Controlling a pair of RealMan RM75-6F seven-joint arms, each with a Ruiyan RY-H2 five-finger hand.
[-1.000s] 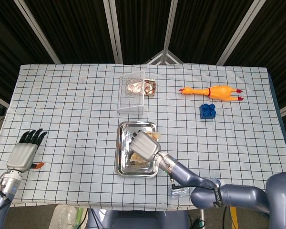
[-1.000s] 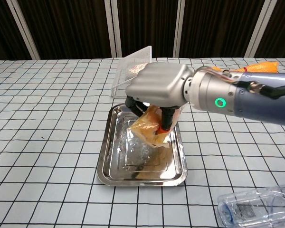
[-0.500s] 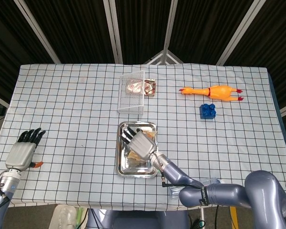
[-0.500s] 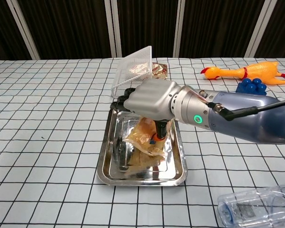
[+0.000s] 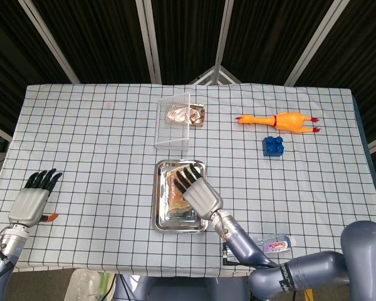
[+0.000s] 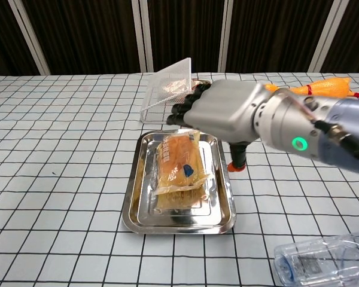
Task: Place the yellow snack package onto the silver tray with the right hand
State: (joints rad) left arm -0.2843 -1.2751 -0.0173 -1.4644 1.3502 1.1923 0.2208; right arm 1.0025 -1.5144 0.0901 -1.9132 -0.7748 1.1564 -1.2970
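The yellow snack package [image 6: 180,170] lies flat inside the silver tray [image 6: 134,206], and the head view shows the same package [image 5: 175,193] in the tray [image 5: 160,219]. My right hand [image 6: 224,111] hovers above the tray's far right side with its fingers spread and nothing in them. From the head camera that right hand [image 5: 198,192] partly covers the package. My left hand [image 5: 33,196] rests at the table's left front corner, fingers apart, holding nothing.
A clear plastic box [image 5: 174,119] with a snack pack beside it stands behind the tray. A rubber chicken [image 5: 277,120] and a blue block [image 5: 274,145] lie at the back right. A plastic bottle [image 6: 323,258] lies near the front edge.
My right hand has let go of the snack package, which now lies flat in the tray. The hand has lifted and shifted right with its fingers spread.
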